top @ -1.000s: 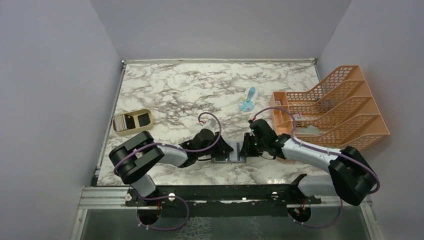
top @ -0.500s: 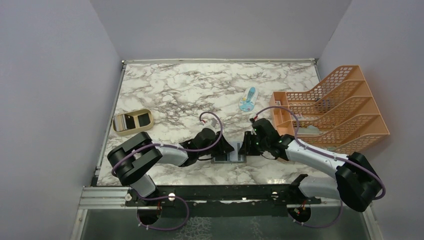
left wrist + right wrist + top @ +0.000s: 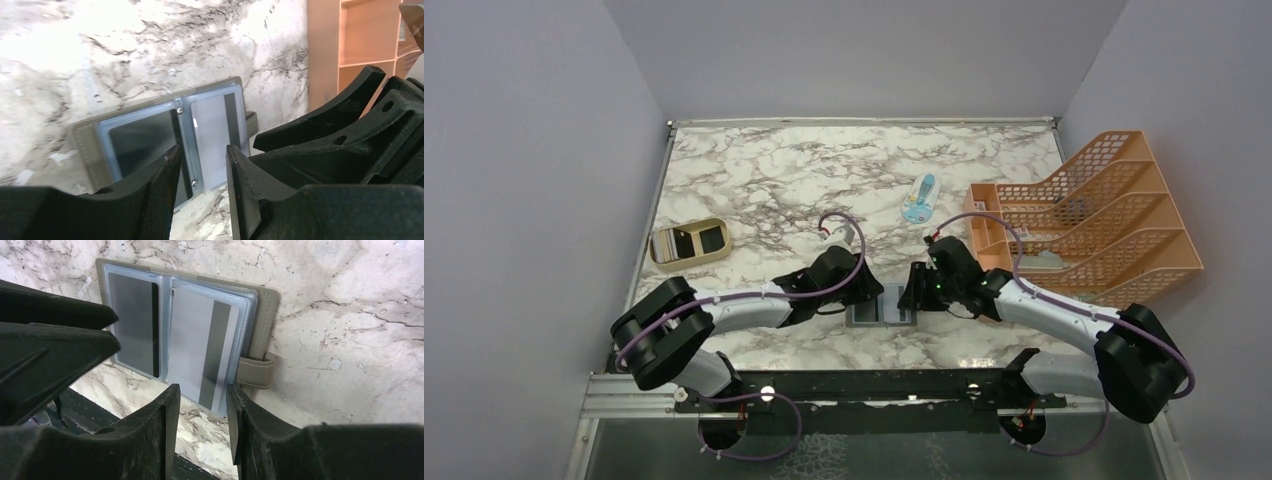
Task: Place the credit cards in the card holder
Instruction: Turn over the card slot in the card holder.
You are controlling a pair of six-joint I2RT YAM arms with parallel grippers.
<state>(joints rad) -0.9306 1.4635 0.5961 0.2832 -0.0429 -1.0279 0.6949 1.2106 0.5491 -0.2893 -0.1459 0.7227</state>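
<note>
The grey card holder (image 3: 881,315) lies open and flat on the marble near the front edge, between my two grippers. In the right wrist view, the holder (image 3: 260,325) has a dark card (image 3: 131,322) in its left clear pocket and a pale grey striped card (image 3: 195,345) in its right pocket, with its tab clasp at the right. Both cards show in the left wrist view, the dark one (image 3: 142,137) and the pale one (image 3: 212,135). My left gripper (image 3: 876,292) (image 3: 200,157) is open and empty at the holder's left edge. My right gripper (image 3: 911,293) (image 3: 202,392) is open and empty at its right edge.
A tan oval two-compartment tray (image 3: 689,243) sits at the left. A light blue-and-white packet (image 3: 919,198) lies behind the grippers. The orange mesh file rack (image 3: 1089,215) fills the right side. The black front rail (image 3: 874,385) runs just below the holder.
My left arm's elbow has swung left and its gripper has edged back from the holder. My right gripper has risen slightly and opened wider. The holder has stayed in place.
</note>
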